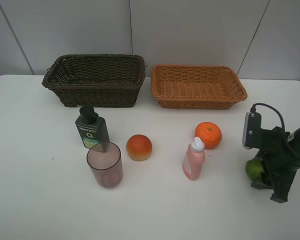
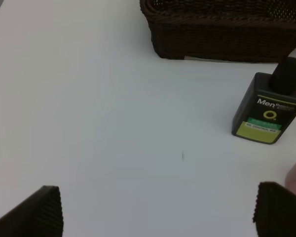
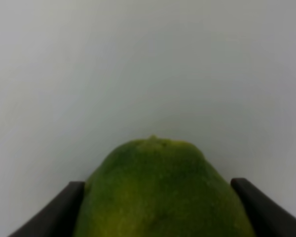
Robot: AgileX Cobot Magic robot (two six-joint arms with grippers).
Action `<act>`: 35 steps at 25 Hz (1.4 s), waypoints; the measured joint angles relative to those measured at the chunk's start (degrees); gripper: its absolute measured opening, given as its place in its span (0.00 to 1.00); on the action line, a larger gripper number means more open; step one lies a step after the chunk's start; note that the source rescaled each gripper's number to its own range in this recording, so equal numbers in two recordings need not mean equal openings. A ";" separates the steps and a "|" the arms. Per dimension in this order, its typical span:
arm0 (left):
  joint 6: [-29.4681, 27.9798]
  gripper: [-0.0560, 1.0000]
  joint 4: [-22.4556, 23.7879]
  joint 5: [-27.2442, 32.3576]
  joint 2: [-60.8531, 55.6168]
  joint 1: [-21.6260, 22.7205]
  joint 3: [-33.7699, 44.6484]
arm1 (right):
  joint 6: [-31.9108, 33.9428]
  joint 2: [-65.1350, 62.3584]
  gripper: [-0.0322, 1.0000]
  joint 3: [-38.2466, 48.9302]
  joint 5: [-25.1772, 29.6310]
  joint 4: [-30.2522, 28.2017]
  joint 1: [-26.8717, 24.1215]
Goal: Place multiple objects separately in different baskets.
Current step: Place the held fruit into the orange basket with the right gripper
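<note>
My right gripper [image 1: 260, 172] is shut on the green oval fruit [image 1: 253, 169] low at the table's right edge. In the right wrist view the fruit [image 3: 160, 192] fills the space between both dark fingers [image 3: 64, 210]. The left gripper [image 2: 158, 212] is open over bare table, short of the dark green pump bottle [image 2: 269, 106]. The tangerine [image 1: 208, 135], pink bottle [image 1: 194, 159], red-orange fruit [image 1: 139, 147], pump bottle [image 1: 91, 130] and mauve cup [image 1: 105, 165] stand mid-table. The dark brown basket [image 1: 95, 75] and the tan basket [image 1: 197, 86], at the back, hold nothing.
A white wall rises right behind the baskets. The dark basket's corner [image 2: 222, 34] shows in the left wrist view, beyond the pump bottle. The left arm is out of the exterior high view.
</note>
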 joint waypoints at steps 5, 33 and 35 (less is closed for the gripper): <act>0.00 1.00 0.00 0.00 0.00 0.00 0.00 | 10.11 -2.41 0.47 -8.53 9.21 2.24 0.88; 0.00 1.00 0.00 0.00 0.00 0.00 0.00 | 71.35 20.19 0.47 -62.53 36.63 -11.46 10.96; 0.00 1.00 0.00 0.00 0.00 0.00 0.00 | 74.24 24.68 0.47 -68.18 37.17 -13.20 10.96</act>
